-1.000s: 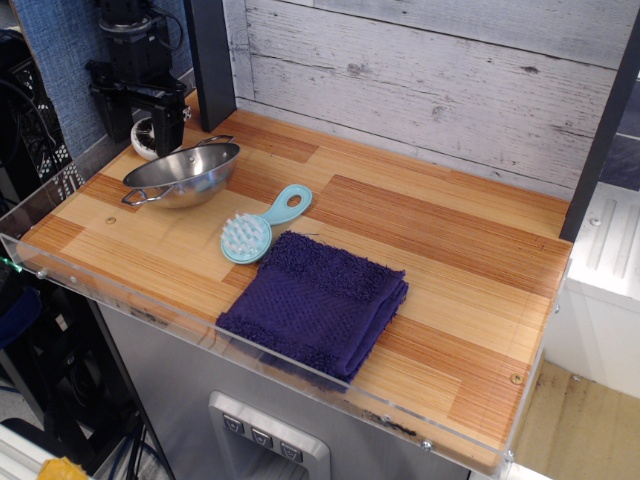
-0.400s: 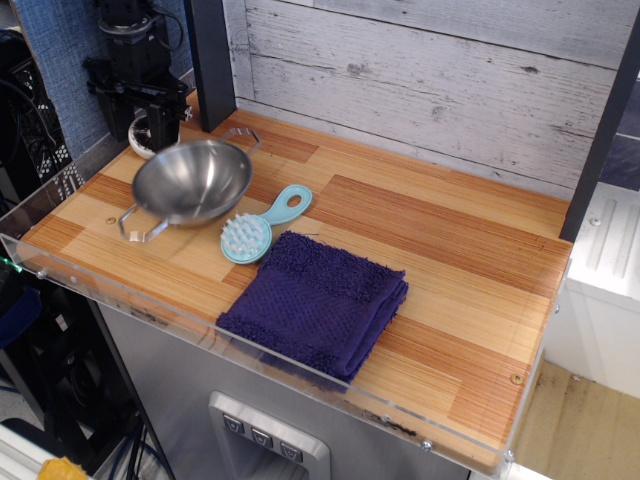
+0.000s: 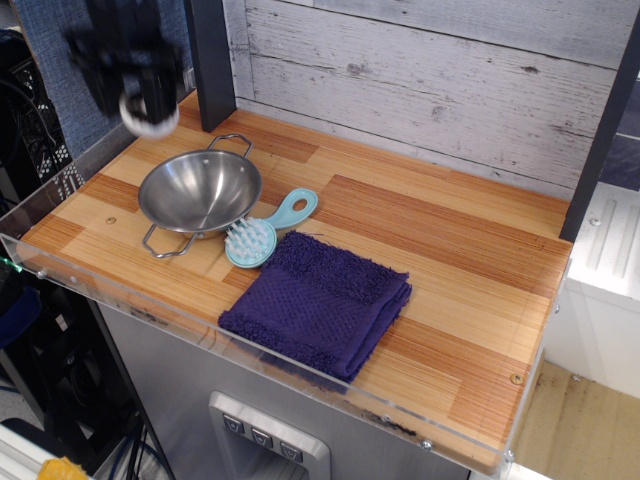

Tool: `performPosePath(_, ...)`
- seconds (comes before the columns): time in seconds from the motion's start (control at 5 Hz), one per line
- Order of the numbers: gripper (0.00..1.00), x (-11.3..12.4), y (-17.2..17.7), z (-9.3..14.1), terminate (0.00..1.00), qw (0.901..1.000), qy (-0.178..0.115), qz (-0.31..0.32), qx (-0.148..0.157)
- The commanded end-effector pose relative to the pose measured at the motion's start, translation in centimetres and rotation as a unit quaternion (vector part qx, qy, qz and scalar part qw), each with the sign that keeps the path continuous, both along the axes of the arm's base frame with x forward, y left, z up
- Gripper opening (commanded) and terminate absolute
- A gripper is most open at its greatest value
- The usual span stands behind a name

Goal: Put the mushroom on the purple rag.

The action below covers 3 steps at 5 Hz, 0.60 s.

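Note:
My gripper is at the far left back corner, motion-blurred and raised above the table. It is shut on the mushroom, which shows as a small white ring with a dark centre below the fingers, off the wood. The purple rag lies folded near the front edge, to the right of and nearer than the gripper. The steel bowl stands between them.
A steel two-handled bowl sits upright at the left. A light-blue brush lies touching the bowl and the rag's back corner. A dark post stands just right of the gripper. A clear acrylic lip edges the front.
The gripper has risen from the back-left corner with the mushroom in it. The bowl, tipped on edge before, has settled flat and slid right, nudging the brush and the rag.

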State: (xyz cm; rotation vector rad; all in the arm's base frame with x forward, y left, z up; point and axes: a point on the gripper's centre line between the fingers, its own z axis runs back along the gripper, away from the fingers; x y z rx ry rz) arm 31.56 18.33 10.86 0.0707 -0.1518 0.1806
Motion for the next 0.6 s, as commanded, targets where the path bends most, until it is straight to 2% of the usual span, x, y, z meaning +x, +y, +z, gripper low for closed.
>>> performPosePath(0.0,0.0,-5.4,-8.6,7.1,0.0,0.9893,-0.069,-0.127,-0.014)
performPosePath(0.2,0.0,-7.3,-13.2,3.7,0.0,0.9791,-0.015,-0.202,-0.018)
performPosePath(0.4,0.0,-7.9,-16.8,-0.6,0.0,0.9772,0.041,-0.208,-0.005)
